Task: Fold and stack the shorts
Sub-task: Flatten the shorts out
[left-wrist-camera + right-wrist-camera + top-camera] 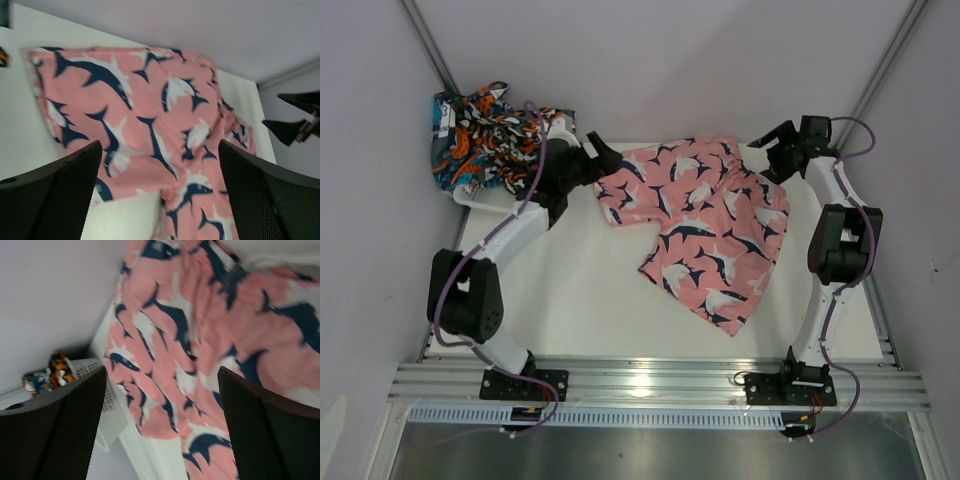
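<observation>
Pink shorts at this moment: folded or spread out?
Spread out, unfolded. The pink shorts lie flat on the table, both legs splayed apart with the crotch notch between them.

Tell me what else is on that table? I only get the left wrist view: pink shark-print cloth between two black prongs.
Observer: Those pink shorts lie spread out flat over the far middle of the table.
Operator: Any other clothes?
Observer: Yes, other shorts, teal, orange and black, sit heaped in a white basket at the far left corner.
Operator: Is the second hand holding anything?
Observer: No. The right hand is by the pink shorts' far right corner, fingers apart and empty.
</observation>
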